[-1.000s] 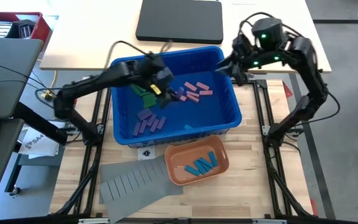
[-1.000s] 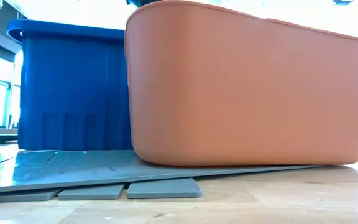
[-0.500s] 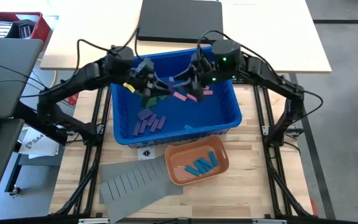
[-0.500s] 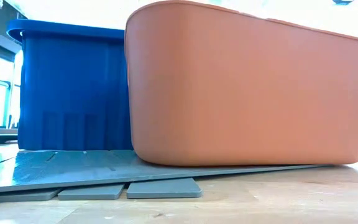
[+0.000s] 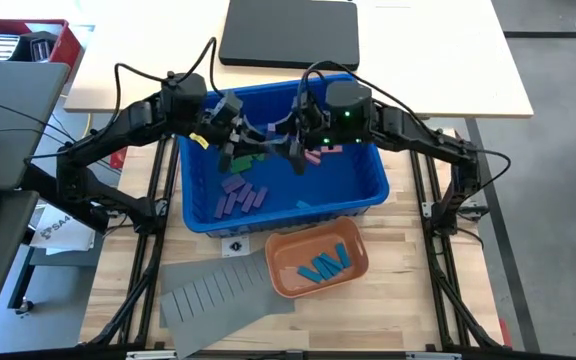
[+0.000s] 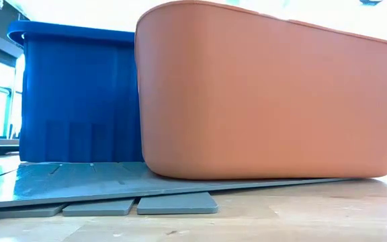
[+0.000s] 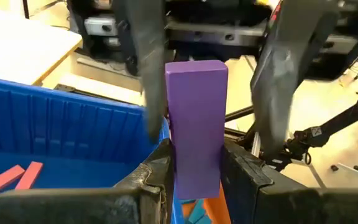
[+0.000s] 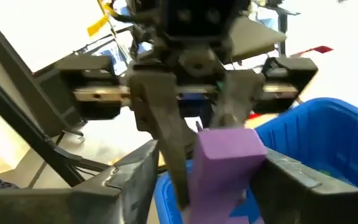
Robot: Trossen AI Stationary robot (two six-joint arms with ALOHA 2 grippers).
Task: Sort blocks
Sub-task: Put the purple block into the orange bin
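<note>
Meanwhile, above the blue bin (image 5: 368, 190) at centre frame, the left gripper (image 7: 194, 171) clamped a purple block (image 7: 196, 124); the right gripper (image 8: 197, 171) flanked it, fingers spread.

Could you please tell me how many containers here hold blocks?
2: the blue bin mid-table, holding mixed blocks, and the orange tray beside it, holding blue blocks. None looks hidden.

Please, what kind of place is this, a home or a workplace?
Probably a robotics lab or workshop: two arms on a wooden workbench with black frame rails, a blue bin of blocks, and white desks behind.
</note>
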